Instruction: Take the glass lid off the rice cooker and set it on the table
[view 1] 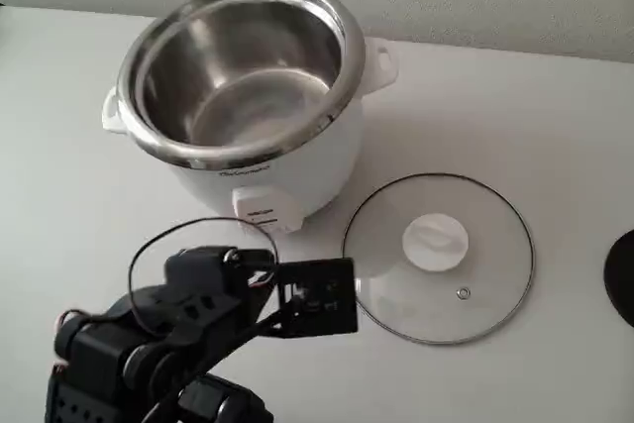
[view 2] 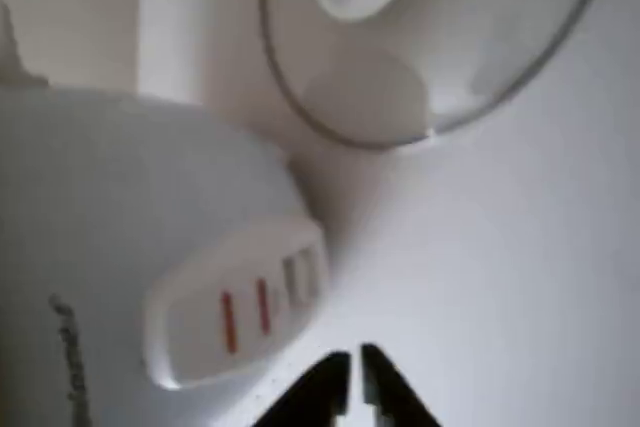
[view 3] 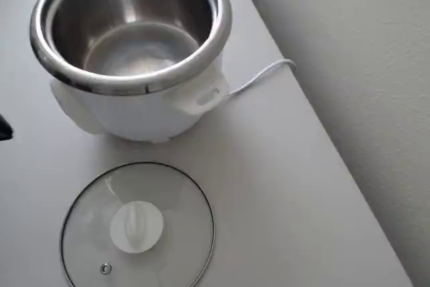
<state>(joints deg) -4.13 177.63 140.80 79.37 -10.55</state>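
Gripper (view 2: 354,372) empty, black fingertips (view 2: 330,379) drawn almost together with only a sliver of gap, clamped on nothing. Hovers low over bare table (view 2: 520,277) just in front of the rice cooker (view 2: 120,247), close to its front switch panel (view 2: 235,307). Seen in the fixed view as a small black tip at the left edge, level with the cooker's base.

Glass lid (view 1: 438,257) already off, lying flat on the table (view 1: 555,106) beside the cooker, white knob (view 1: 435,242) up, vent hole (view 1: 463,292) toward the front edge. Confirmed from the fixed view: lid (view 3: 138,226) resting level just below the rice cooker (view 3: 131,45), steel pot open and empty, power cord (view 3: 265,75) trailing off toward the table edge.

Task looks essentially done; only a clean retreat left, by this judgement. Main risks from here: clipping the lid's thin steel rim on a sideways swing and sliding it across the smooth surface; bumping the switch panel or cooker wall on a forward move and shoving the light cooker; dragging the tips on the tabletop if lowered. Safest to lift straight up before pulling back.
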